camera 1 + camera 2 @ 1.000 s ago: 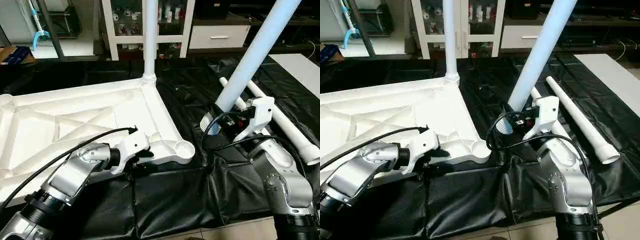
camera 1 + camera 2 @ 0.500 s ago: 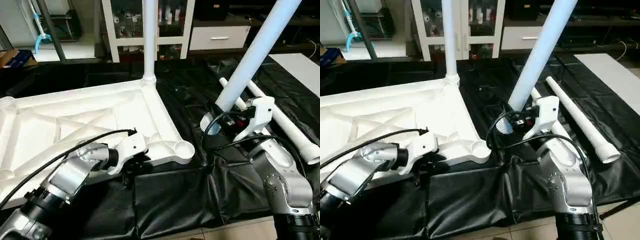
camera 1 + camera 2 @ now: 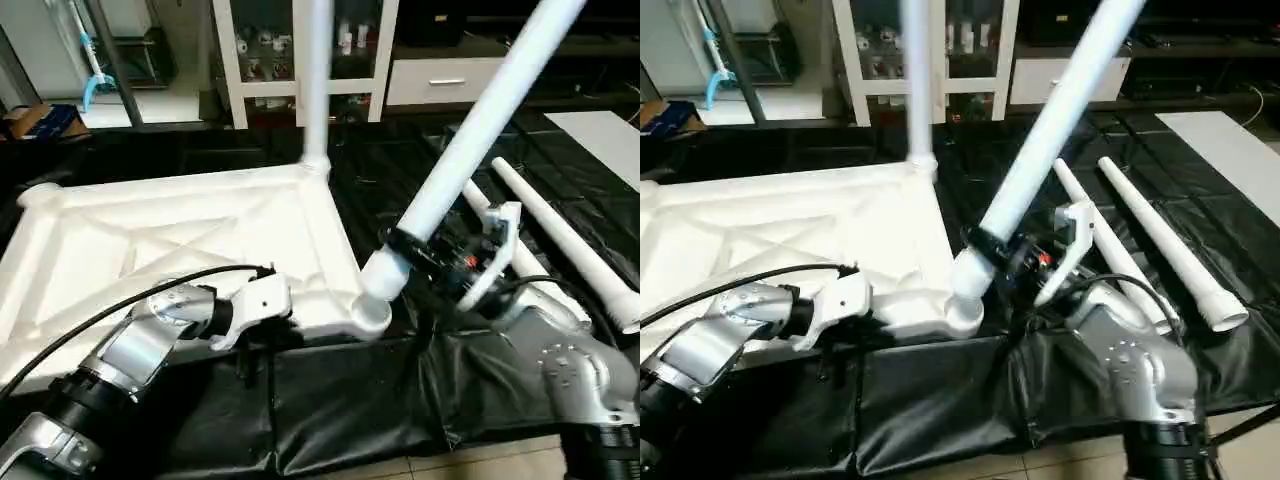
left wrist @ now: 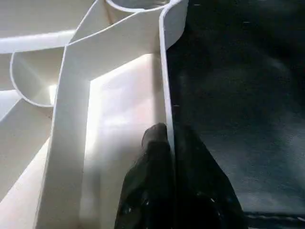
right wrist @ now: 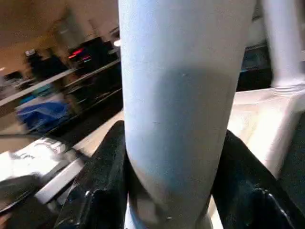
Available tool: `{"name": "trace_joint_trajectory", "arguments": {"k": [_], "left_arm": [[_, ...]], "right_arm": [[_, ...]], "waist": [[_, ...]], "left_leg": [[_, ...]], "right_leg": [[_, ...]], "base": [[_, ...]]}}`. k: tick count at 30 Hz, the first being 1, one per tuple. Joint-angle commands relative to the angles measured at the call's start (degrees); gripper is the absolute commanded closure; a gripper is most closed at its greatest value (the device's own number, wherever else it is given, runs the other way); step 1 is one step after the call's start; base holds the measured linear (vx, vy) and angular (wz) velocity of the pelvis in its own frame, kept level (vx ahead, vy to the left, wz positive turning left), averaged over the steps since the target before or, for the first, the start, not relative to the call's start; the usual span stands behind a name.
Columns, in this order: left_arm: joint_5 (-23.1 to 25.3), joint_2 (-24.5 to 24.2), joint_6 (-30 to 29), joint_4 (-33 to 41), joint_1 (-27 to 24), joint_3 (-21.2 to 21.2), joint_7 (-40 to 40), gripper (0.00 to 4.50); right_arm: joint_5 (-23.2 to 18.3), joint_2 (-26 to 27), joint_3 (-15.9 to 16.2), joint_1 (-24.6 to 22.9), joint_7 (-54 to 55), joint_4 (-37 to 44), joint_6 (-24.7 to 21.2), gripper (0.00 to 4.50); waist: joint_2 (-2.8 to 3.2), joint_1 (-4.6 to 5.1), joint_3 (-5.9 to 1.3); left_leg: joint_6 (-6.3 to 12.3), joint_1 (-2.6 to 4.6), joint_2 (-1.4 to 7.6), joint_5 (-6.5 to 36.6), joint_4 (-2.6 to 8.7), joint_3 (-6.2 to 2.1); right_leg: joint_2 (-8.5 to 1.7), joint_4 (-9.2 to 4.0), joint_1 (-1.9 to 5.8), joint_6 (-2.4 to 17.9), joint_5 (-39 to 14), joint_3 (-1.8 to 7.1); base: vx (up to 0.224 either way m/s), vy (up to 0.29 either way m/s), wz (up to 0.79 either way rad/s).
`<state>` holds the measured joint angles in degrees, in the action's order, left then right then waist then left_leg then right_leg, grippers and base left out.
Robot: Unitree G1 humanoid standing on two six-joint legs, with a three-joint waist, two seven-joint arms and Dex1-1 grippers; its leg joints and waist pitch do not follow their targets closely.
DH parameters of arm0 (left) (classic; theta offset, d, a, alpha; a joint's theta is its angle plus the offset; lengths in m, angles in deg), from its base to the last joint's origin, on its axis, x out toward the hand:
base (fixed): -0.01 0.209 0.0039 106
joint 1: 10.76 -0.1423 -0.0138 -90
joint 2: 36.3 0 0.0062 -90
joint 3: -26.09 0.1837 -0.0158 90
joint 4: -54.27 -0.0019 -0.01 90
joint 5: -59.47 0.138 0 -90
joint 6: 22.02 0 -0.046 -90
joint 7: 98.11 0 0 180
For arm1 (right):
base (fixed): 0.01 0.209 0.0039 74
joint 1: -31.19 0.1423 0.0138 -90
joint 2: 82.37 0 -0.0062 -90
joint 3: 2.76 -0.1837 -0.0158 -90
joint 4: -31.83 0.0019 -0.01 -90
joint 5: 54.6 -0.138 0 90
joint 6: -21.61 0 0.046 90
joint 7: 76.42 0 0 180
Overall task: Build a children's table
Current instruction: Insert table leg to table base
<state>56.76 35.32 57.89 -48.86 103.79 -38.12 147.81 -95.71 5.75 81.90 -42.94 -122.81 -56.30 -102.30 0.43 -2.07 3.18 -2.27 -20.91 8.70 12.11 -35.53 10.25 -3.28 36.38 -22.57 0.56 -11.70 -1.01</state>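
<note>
Upside down on black sheeting, the white table top, X-ribbed underside facing up, spread across the left and middle of the head views. At its near edge, the left gripper, fingers pressed together on the thin outer wall of the top, 1 finger inside the wall and 1 outside, just short of the near corner socket. At the far corner, 1 leg already seated and standing upright in its socket. At the near corner socket, the threaded butt end of a second leg, resting on or at the socket's rim and tilted steeply, its thin end pointing up and away to the right; whether actually started into the hole, cannot tell. Low on that tilted leg, just above the butt end, the right gripper, black fingers clamped around the tube on both sides. Further right, 2 more legs lying side by side on the sheeting, well apart from the top, open ends toward the robot. Behind everything, a white glass-door cabinet with small items on its shelves, and a white drawer unit beside it.
</note>
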Motion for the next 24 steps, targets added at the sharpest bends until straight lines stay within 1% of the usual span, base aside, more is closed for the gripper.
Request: {"name": "trace_joint_trajectory", "arguments": {"k": [1,2,3,4,5,6,7,8,9,11,12,13,14,15,16,17,18,19,20,23,24], "left_arm": [[0.88,-1.90,0.31,-0.39,-1.24,2.84,4.16,4.48],[1.20,-2.28,0.36,-0.36,-1.14,2.93,4.11,4.48],[1.30,-2.35,0.40,-0.37,-1.11,2.95,4.03,4.48],[1.44,-2.38,0.52,-0.27,-1.06,2.89,3.76,4.48],[1.52,-2.34,0.59,-0.17,-1.04,2.80,3.57,4.48],[1.39,-2.05,0.43,0.10,-1.06,2.59,3.58,4.48],[1.39,-2.05,0.43,0.10,-1.06,2.59,3.58,4.48],[1.39,-1.76,0.56,0.36,-1.19,2.16,3.35,4.48],[1.49,-1.68,0.77,0.44,-1.25,1.99,3.33,4.48],[1.52,-1.71,0.70,1.06,-1.36,1.86,3.75,4.48],[1.49,-1.71,0.64,1.13,-1.36,1.86,3.77,4.48],[1.18,-1.72,-0.04,1.91,-1.42,1.79,4.05,4.48],[0.94,-1.69,-0.53,2.50,-1.42,1.75,4.26,4.48],[0.88,-1.70,-0.71,2.72,-1.44,1.74,4.29,4.48],[0.77,-1.73,-1.06,3.20,-1.47,1.72,4.36,4.48],[0.57,-1.81,-1.61,3.89,-1.56,1.68,4.55,4.48],[0.47,-1.86,-1.99,4.36,-1.63,1.62,4.62,4.48],[0.47,-1.90,-2.34,4.82,-1.74,1.54,4.72,4.48],[0.48,-1.99,-2.63,5.26,-1.80,1.47,4.84,4.48],[0.72,-2.11,-3.11,6.09,-1.89,1.20,4.90,4.48],[0.62,-2.14,-3.52,6.60,-1.98,1.02,5.03,4.48]], "right_arm": [[-0.92,-1.75,-0.12,2.26,-3.59,-1.86,-0.92,2.64],[-1.33,-2.21,-0.44,3.02,-4.15,-2.79,-1.71,2.64],[-1.42,-2.34,-0.53,3.22,-4.25,-3.02,-1.89,2.64],[-1.49,-2.59,-0.82,3.82,-4.19,-3.78,-2.27,2.64],[-1.56,-2.81,-1.08,4.29,-4.13,-4.38,-2.60,2.64],[-1.88,-3.29,-1.50,4.69,-4.25,-4.92,-3.29,2.64],[-1.88,-3.29,-1.50,4.69,-4.25,-4.92,-3.29,2.64],[-2.56,-4.20,-1.61,5.31,-4.84,-5.59,-4.81,2.64],[-2.94,-4.53,-1.70,5.53,-5.03,-5.77,-5.41,2.64],[-5.15,-4.46,-2.47,6.00,-5.44,-6.13,-7.62,2.64],[-5.30,-4.46,-2.50,6.02,-5.49,-6.15,-7.77,2.64],[-6.90,-4.39,-2.78,6.14,-6.25,-6.49,-9.53,2.64],[-8.09,-4.39,-2.64,6.11,-7.44,-7.13,-11.16,2.64],[-8.48,-4.34,-2.63,6.10,-7.68,-7.32,-11.68,2.64],[-9.27,-4.24,-2.61,6.09,-8.16,-7.74,-12.74,2.64],[-10.27,-4.07,-2.82,6.30,-8.41,-8.33,-14.06,2.64],[-10.99,-3.93,-3.00,6.47,-8.55,-8.81,-15.05,2.64],[-11.47,-3.92,-2.98,6.60,-9.07,-9.35,-16.07,2.64],[-11.70,-3.98,-2.78,6.65,-9.63,-9.71,-16.80,2.64],[-10.49,-4.20,-1.38,6.58,-10.56,-10.05,-16.51,2.64],[-9.34,-4.24,-0.53,6.72,-10.68,-10.16,-15.62,2.64]], "waist": [[-0.83,0.13,-2.81],[-1.35,0.45,-2.49],[-1.14,0.41,-2.56],[-1.70,0.56,-2.42],[-1.59,0.52,-2.40],[-2.08,0.42,-2.38],[-2.04,0.45,-2.38],[-2.76,0.48,-2.10],[-2.98,0.44,-1.98],[-3.43,0.47,-1.75],[-3.24,0.50,-1.68],[-3.66,0.63,-1.47],[-3.67,0.58,-1.29],[-3.71,0.67,-1.22],[-3.94,0.62,-1.01],[-3.94,0.63,-0.97],[-4.11,0.71,-0.79],[-4.09,0.72,-0.75],[-4.28,0.74,-0.56],[-4.27,0.66,-0.41],[-4.32,0.62,-0.45]], "left_leg": [[0.75,0.62,3.97,12.46,5.02,-1.78],[0.76,0.50,3.96,12.22,5.13,-1.63],[0.64,0.65,3.96,12.40,5.11,-1.67],[0.51,0.76,4.09,12.82,5.14,-1.53],[0.47,0.79,4.10,13.01,5.17,-1.65],[0.68,0.70,4.20,12.27,5.27,-1.70],[0.66,0.78,4.19,12.06,5.23,-1.62],[1.14,0.79,4.18,11.66,5.21,-1.47],[1.31,0.90,4.21,11.60,5.20,-1.31],[1.69,0.76,4.16,11.14,5.17,-1.24],[1.72,0.65,4.20,11.15,5.28,-1.39],[1.67,0.57,4.22,11.37,5.35,-1.37],[1.52,0.81,4.26,12.35,5.35,-1.45],[1.43,0.72,4.24,12.51,5.37,-1.47],[1.24,0.67,4.29,12.77,5.51,-1.54],[1.14,0.75,4.30,12.97,5.52,-1.57],[1.00,0.73,4.28,13.26,5.57,-1.59],[0.75,0.74,4.30,13.33,5.62,-1.65],[0.66,0.69,4.28,13.30,5.65,-1.65],[0.52,0.73,4.37,12.79,5.83,-1.57],[0.56,0.74,4.41,12.44,5.86,-1.48]], "right_leg": [[-4.86,-5.38,1.57,10.20,-20.33,2.44],[-4.73,-5.55,1.31,9.98,-20.20,2.50],[-4.78,-5.53,1.28,10.07,-20.41,2.49],[-4.74,-5.70,1.08,10.03,-20.52,2.51],[-4.78,-5.55,1.12,10.15,-20.61,2.49],[-4.92,-5.41,1.15,10.07,-20.61,2.47],[-4.92,-5.51,1.12,10.20,-20.29,2.46],[-4.84,-5.52,1.03,10.12,-19.97,2.50],[-4.88,-5.71,0.86,9.94,-20.33,2.56],[-4.98,-5.81,0.86,9.60,-21.17,2.61],[-5.06,-5.84,0.89,9.32,-22.15,2.55],[-4.96,-5.93,0.76,9.03,-22.76,2.51],[-5.10,-6.05,0.54,8.79,-24.54,2.57],[-5.08,-6.11,0.55,8.70,-25.06,2.57],[-5.14,-6.22,0.48,8.27,-26.16,2.58],[-5.19,-6.28,0.41,8.25,-26.52,2.60],[-5.18,-6.38,0.30,8.03,-27.30,2.61],[-5.26,-6.43,0.28,7.97,-27.85,2.66],[-5.26,-6.56,0.21,7.95,-28.10,2.65],[-5.16,-6.53,0.07,7.87,-27.05,2.68],[-5.23,-6.48,0.17,8.05,-26.26,2.72]], "base": [[0.000,0.000,0.00],[0.000,0.000,0.00],[0.000,0.000,0.00],[0.000,0.000,0.00],[0.000,0.000,0.00],[0.000,0.000,0.00],[0.000,0.000,0.00],[0.000,0.000,0.00],[0.000,0.000,0.00],[0.000,0.000,0.00],[0.000,0.000,0.00],[0.000,0.000,0.00],[0.000,0.000,0.00],[0.000,0.000,0.00],[0.000,0.000,0.00],[0.000,0.000,0.00],[0.000,0.000,0.00],[0.000,0.000,0.00],[0.000,0.000,0.00],[0.000,0.000,0.00],[0.000,0.000,0.00]]}}
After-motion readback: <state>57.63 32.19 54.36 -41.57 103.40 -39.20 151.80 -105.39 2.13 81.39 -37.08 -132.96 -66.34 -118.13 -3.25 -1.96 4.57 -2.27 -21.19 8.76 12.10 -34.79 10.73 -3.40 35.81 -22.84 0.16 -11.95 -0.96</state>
